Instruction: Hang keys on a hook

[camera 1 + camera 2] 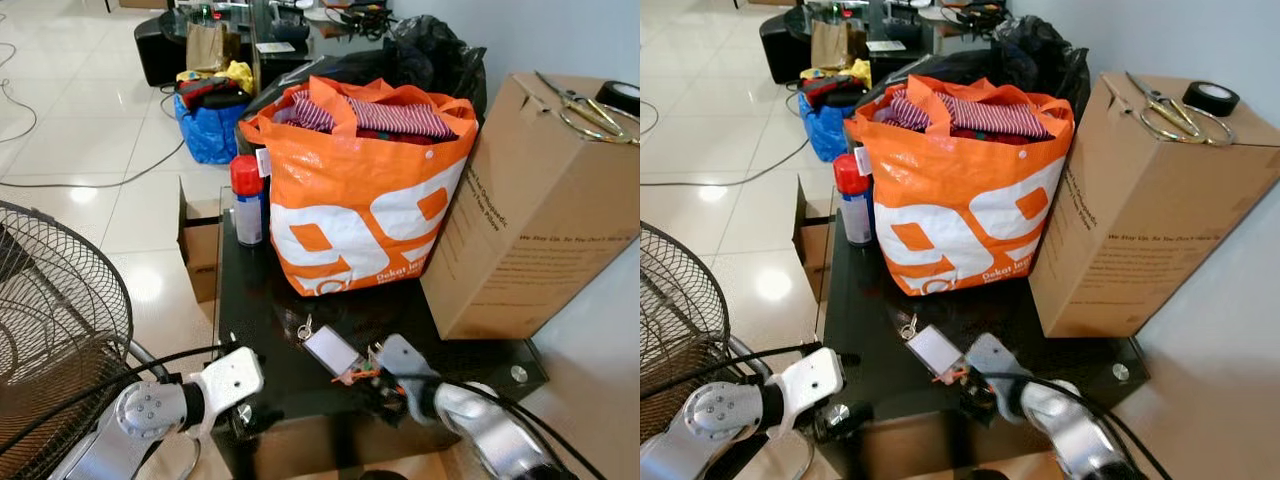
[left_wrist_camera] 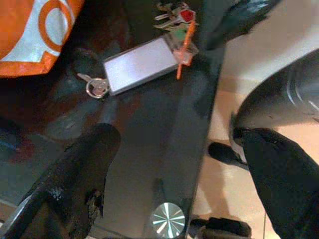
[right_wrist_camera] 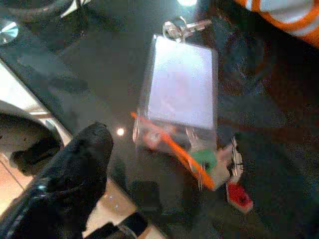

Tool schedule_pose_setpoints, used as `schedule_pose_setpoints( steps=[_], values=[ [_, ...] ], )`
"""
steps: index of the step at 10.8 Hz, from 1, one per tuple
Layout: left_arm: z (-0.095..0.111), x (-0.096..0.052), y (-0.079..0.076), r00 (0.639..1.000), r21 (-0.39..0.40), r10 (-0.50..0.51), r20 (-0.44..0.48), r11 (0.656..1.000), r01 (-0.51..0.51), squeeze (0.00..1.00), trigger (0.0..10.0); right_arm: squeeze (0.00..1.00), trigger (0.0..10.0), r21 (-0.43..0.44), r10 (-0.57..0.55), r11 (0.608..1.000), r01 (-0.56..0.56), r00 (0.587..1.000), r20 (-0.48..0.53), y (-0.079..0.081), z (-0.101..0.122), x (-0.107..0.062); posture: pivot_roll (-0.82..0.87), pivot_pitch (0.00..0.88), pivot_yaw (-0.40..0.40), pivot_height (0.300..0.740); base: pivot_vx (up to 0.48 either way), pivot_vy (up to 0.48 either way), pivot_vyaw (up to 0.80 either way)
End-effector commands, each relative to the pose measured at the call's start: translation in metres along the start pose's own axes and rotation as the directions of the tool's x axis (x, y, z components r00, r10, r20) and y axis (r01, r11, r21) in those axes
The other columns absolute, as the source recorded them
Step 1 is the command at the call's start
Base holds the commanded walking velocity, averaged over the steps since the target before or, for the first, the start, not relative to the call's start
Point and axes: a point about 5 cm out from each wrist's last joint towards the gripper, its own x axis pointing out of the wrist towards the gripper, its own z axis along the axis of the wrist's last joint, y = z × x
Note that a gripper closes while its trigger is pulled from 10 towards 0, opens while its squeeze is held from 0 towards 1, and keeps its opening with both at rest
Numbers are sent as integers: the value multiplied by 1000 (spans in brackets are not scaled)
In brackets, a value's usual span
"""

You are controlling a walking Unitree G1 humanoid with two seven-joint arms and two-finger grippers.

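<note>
The keys lie flat on the black glass table [image 1: 268,300], just in front of an orange bag: a clear rectangular tag [image 1: 331,350] with a small key on a ring [image 1: 304,328] at one end. At the other end is a bunch with red and green heads and an orange strap [image 3: 214,169]. My right gripper [image 1: 386,388] is at the table's front edge, right beside that bunch, open, with one finger [image 3: 84,159] close to the tag and nothing held. My left gripper [image 2: 174,149] hangs open over the table's front left corner, a short way from the tag [image 2: 142,64].
The orange bag [image 1: 360,200] full of clothes fills the table's back, with a red-capped spray can [image 1: 247,200] on its left and a large cardboard box [image 1: 540,210] on its right carrying scissors [image 1: 585,110] and tape. A wire fan [image 1: 50,330] stands at left.
</note>
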Motion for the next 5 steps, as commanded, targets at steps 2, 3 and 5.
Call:
schedule_pose_setpoints(
  steps=[2,3,5],
  values=[
    [0,-10,1,1000,25,-16,-15,1000,17,271,10000,0,1529,-75,16,997,-17,1000,-12,1,5,9,-80,0,-67,732,0,0,0],
    [0,-14,4,1000,33,-17,-22,999,18,271,10000,0,0,-131,39,990,-45,998,-47,3,3,12,-75,6,-71,732,0,0,0],
    [2,-19,7,999,49,-27,-31,998,29,271,10000,0,0,-152,23,988,-32,998,-59,-4,5,15,-63,46,-86,732,0,0,0]
  ],
)
